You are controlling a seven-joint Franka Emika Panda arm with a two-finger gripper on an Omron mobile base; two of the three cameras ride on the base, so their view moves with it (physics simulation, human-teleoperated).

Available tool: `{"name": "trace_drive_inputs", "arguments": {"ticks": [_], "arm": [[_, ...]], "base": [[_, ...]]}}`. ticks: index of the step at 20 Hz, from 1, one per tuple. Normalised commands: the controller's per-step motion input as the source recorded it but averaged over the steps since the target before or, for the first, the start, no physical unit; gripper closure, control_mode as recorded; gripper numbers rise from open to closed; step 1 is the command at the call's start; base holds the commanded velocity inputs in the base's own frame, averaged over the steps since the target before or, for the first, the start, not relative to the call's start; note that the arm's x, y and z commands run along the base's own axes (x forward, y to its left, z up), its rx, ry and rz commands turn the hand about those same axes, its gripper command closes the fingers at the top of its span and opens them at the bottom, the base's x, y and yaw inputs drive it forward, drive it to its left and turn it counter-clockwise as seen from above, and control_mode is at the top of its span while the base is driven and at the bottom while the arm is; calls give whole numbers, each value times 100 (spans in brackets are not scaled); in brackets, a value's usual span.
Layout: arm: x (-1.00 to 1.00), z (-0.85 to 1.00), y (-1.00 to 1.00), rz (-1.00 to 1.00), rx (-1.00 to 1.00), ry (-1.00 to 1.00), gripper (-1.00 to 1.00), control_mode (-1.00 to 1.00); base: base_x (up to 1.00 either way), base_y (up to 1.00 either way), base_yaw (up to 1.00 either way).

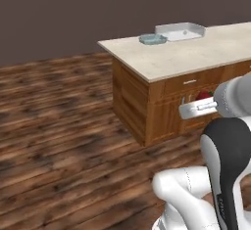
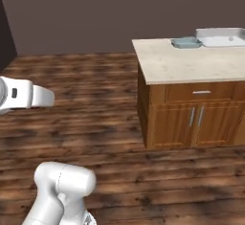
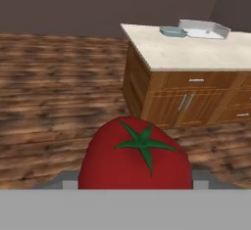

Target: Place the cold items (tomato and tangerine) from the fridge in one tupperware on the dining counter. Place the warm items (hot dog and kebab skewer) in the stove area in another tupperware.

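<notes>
A glossy red tomato (image 3: 137,155) with a green stem star sits between my gripper's (image 3: 135,182) fingers, held above the wood floor. From the left base view the tomato (image 1: 203,96) peeks out red at the hand, in front of the counter's cabinets. On the far end of the beige dining counter (image 1: 196,55) rest the large white tupperware tray (image 1: 180,31) and, beside it, the small teal tupperware (image 1: 153,39). Both containers look empty. The tangerine, hot dog, kebab skewer, fridge and stove area are out of view.
The counter's brown wooden base (image 2: 191,116) has drawers and doors with metal handles. Dark wood floor (image 2: 95,123) spreads wide to the counter's left. A plain dark wall (image 2: 95,13) stands behind.
</notes>
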Motion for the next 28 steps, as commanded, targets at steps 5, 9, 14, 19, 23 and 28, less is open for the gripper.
{"name": "trace_drive_inputs", "arguments": {"ticks": [5, 9, 14, 19, 23, 28], "arm": [[0, 0, 0, 0, 0, 0, 100, 100], [0, 0, 0, 0, 0, 0, 100, 100], [0, 0, 0, 0, 0, 0, 100, 100], [0, 0, 0, 0, 0, 0, 100, 100], [0, 0, 0, 0, 0, 0, 100, 100], [0, 0, 0, 0, 0, 0, 100, 100]], "base": [[100, 0, 0], [100, 0, 0], [100, 0, 0], [100, 0, 0], [100, 9, -1], [100, 25, -15]]}}
